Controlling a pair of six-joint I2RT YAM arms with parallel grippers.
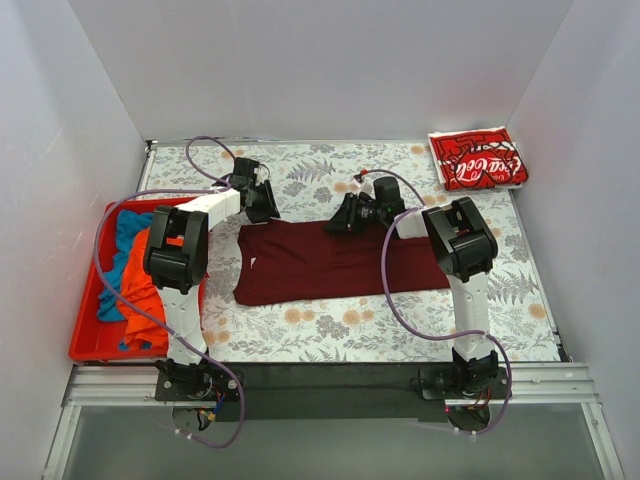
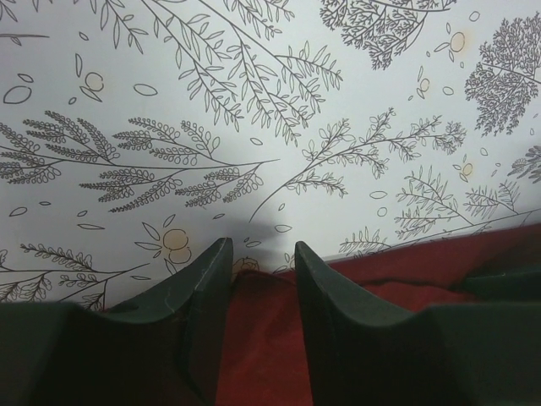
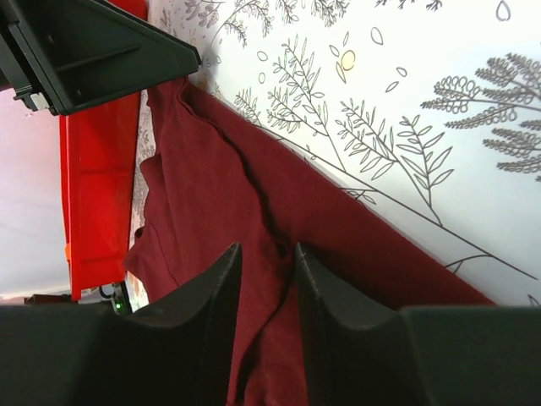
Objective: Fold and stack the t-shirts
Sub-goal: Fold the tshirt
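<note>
Plain white walls (image 1: 300, 60) are enclosing a table covered in a pale cloth printed with grey leaves and small orange blossoms (image 1: 330, 170), where two black-and-white robot arms are working from the near edge. A plain dark maroon cotton t-shirt (image 1: 330, 265) is lying at the middle of the table, folded into a long band running left to right. The left gripper (image 1: 262, 205) is reaching down at the band's far left corner; in its wrist view the two dark fingers (image 2: 207, 288) are standing a little apart, straddling the very edge of the maroon cloth where it meets the printed cover. The right gripper (image 1: 340, 222) is resting on the far edge of the same shirt nearer its middle, its fingers (image 3: 221, 288) likewise slightly parted, with a raised crease of maroon fabric running between them. Neither pair is actually pinching the cloth yet. A red t-shirt with white Coca-Cola print (image 1: 477, 159) is sitting folded at the far right corner of the table, well apart from the maroon one. At the left edge, a rectangular red plastic bin (image 1: 85, 345) is holding a crumpled bright orange t-shirt (image 1: 140, 275) and a crumpled blue t-shirt (image 1: 125, 232), the two lying tangled together.
</note>
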